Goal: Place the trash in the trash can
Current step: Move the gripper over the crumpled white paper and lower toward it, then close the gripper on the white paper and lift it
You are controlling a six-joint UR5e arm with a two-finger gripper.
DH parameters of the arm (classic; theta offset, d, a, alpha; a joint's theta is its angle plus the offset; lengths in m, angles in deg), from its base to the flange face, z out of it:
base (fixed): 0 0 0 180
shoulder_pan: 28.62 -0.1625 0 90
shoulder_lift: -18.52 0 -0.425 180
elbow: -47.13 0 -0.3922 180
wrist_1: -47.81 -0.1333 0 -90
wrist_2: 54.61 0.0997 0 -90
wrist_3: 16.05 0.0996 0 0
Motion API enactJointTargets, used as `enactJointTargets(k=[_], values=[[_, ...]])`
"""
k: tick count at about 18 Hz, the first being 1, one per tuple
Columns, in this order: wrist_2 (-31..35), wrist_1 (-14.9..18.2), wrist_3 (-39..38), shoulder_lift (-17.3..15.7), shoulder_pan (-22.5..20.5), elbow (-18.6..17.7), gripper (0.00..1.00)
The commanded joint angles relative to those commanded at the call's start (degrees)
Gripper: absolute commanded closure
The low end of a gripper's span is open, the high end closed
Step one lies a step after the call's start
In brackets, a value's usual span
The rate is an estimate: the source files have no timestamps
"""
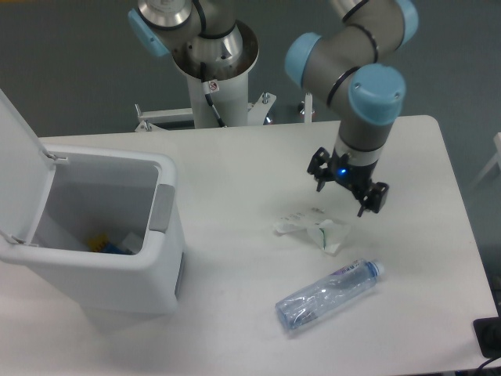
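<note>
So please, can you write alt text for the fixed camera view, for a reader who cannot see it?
A robot arm's open pincer hangs just above a crumpled white wrapper on a white table. A crushed clear bottle lies nearer the front edge, and an open-lidded white trash can stands at the left.

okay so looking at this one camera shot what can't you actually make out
- Contents of the trash can: the front wall hides most; only a blue-and-yellow scrap shows.
- Flip lid: cut off by the left edge.
- Bottle label and wrapper print: too small to read.
</note>
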Motion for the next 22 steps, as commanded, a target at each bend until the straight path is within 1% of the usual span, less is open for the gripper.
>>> enactJointTargets(k=[4,5,8,11,12,13,16,18,19,22], values=[[0.2,-4.0,-0.1,1.3,0.8,-1.7,0.0],[0.3,-4.5,0.0,1.6,1.0,-2.1,0.0],[1.7,-4.5,0.6,2.0,1.6,-3.9,0.0],[2.5,-4.5,0.6,2.4,1.7,-4.0,0.01],[2.5,-4.6,0.6,2.5,1.8,-4.0,0.03],[2.5,-4.5,0.6,2.5,1.9,-4.1,0.07],[3.9,-4.7,0.4,2.7,2.4,-4.3,0.33],[5.2,-4.8,0.2,3.1,3.2,-4.3,0.47],[5.7,-4.8,0.1,3.2,3.3,-4.3,0.57],[5.8,-4.8,0.1,3.0,3.3,-4.2,0.94]])
